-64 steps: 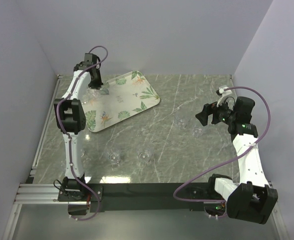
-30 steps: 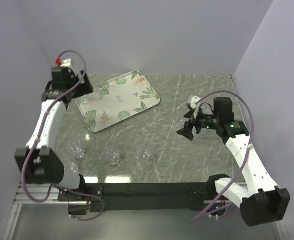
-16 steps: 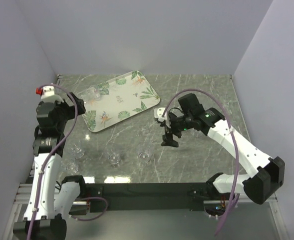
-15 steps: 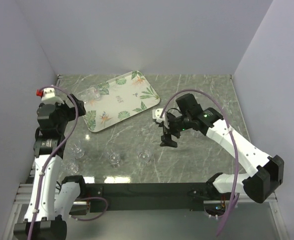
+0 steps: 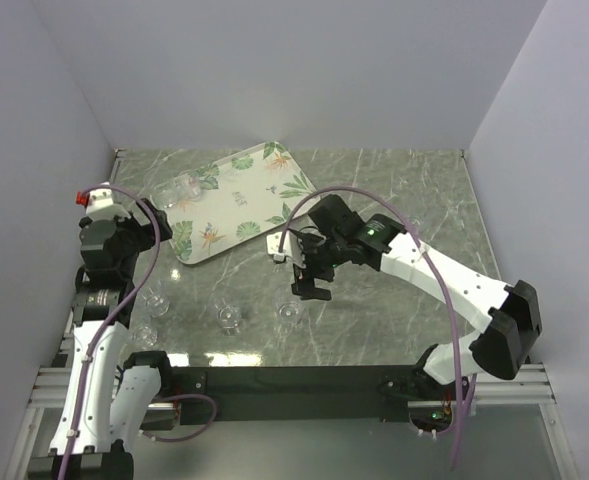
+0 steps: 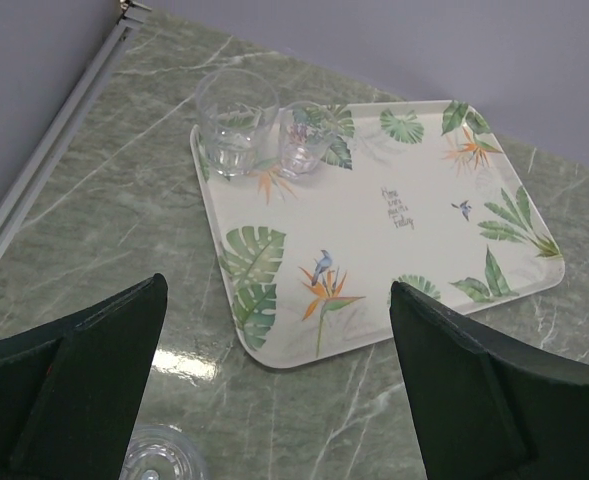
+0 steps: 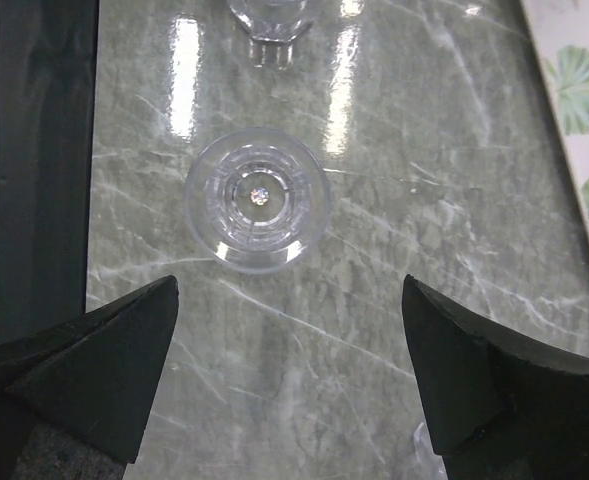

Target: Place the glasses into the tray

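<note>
My left pincer (image 6: pixel 284 400) is spread wide and empty, high above the worktop (image 6: pixel 94 230) and looking down on the tray (image 6: pixel 404 250). The tray lies at the far left, with two glasses (image 6: pixel 236 120) standing side by side in one corner. My right pincer (image 7: pixel 289 380) is also wide apart and holds nothing. It hovers over a loose glass (image 7: pixel 258 198) that stands upright on the bare marble toward the front, with another glass (image 7: pixel 271 15) just beyond it.
</note>
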`<state>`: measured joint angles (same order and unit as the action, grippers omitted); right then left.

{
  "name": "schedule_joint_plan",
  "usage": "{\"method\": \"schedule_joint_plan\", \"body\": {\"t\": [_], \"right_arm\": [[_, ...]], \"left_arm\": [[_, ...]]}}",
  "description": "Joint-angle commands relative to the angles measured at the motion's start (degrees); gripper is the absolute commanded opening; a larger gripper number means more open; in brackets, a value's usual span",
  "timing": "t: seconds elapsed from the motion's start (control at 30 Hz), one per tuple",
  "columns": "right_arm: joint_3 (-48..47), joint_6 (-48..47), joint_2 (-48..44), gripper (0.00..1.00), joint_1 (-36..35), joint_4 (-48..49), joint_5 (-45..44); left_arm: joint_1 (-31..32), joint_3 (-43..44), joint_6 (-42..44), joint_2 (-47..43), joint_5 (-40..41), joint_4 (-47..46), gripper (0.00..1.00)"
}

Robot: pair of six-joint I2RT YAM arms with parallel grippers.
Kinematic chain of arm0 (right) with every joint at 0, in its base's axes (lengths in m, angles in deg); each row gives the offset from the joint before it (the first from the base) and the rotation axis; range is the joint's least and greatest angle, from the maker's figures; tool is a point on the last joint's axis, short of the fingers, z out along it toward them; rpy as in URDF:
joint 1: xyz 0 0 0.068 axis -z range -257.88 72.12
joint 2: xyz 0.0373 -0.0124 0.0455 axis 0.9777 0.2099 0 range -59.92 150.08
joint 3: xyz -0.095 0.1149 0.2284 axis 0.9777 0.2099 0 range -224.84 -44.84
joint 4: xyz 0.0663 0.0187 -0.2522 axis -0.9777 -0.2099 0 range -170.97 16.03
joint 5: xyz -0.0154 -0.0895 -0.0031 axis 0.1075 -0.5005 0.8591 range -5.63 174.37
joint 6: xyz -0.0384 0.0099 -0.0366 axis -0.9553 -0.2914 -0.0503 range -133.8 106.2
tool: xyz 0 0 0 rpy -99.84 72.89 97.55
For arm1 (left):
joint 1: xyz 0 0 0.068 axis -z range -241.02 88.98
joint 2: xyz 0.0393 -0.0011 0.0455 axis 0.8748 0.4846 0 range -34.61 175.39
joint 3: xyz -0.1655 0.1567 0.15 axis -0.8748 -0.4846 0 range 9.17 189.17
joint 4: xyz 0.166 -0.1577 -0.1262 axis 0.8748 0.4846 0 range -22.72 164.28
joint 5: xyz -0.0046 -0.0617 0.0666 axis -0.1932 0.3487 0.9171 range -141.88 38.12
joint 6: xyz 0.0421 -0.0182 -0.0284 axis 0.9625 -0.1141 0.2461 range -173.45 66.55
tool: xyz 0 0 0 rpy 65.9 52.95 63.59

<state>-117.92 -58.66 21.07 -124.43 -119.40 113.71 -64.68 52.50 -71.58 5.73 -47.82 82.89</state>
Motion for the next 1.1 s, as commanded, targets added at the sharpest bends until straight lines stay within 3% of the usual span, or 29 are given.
{"method": "schedule_joint_plan", "body": {"t": [0.0,0.3,0.6,0.77,0.87,1.07], "right_arm": [[-2.59,3.54,1.80,0.99,-1.09,1.83,-2.53],[-2.51,7.68,9.62,0.92,-2.15,6.31,-5.25],[-4.79,9.44,17.36,0.69,-3.55,8.25,-12.46],[-4.27,9.09,18.94,0.36,-4.61,7.81,-13.26],[-4.62,8.83,19.56,0.02,-4.87,6.93,-13.26],[-6.11,7.86,18.68,0.00,-4.87,4.39,-11.68]], "left_arm": [[0.32,-0.18,0.38,-1.58,1.48,-2.87,1.00],[0.58,-0.09,0.11,-2.63,3.15,-2.61,0.99],[0.58,-0.18,-0.15,-3.51,3.94,-2.52,1.00],[0.58,-0.18,-0.24,-3.95,4.03,-2.61,0.99],[0.58,-0.18,-0.24,-4.12,3.94,-2.61,0.99],[0.58,-0.18,-0.33,-4.65,4.47,-2.52,0.99]]}}
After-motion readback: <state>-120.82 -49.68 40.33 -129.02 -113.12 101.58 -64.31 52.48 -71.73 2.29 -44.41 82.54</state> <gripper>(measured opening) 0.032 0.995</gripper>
